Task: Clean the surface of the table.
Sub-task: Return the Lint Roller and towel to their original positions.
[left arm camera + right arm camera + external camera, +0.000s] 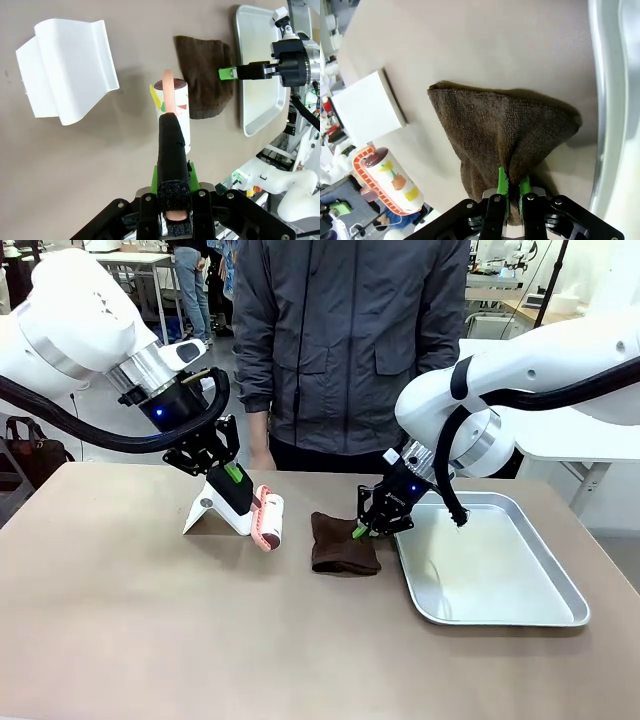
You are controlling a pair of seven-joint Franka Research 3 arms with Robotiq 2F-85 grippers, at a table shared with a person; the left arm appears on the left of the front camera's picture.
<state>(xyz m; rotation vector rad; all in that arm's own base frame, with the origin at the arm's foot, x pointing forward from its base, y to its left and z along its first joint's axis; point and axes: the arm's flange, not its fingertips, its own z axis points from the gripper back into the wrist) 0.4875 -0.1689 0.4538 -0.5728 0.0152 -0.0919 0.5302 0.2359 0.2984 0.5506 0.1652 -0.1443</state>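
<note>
Table [120, 620] spreads brown beneath both arms, the left gripper [172, 212] clamped on a lint roller's [268, 518] black handle, the right gripper [510, 192] pinching a brown cloth's [340, 543] edge beside a tray [500, 615]; wiping well probably needs the cloth pressed flat.

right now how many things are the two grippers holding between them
2: the left gripper clamps the black-handled lint roller above the brownish-taupe table; the right gripper pinches the dark brown towel beside the silver tray.

Bright even overhead light; soft shadows on table [150, 620]; mild glare on tray [500, 580]; wrist views wide-angle distorted.
</note>
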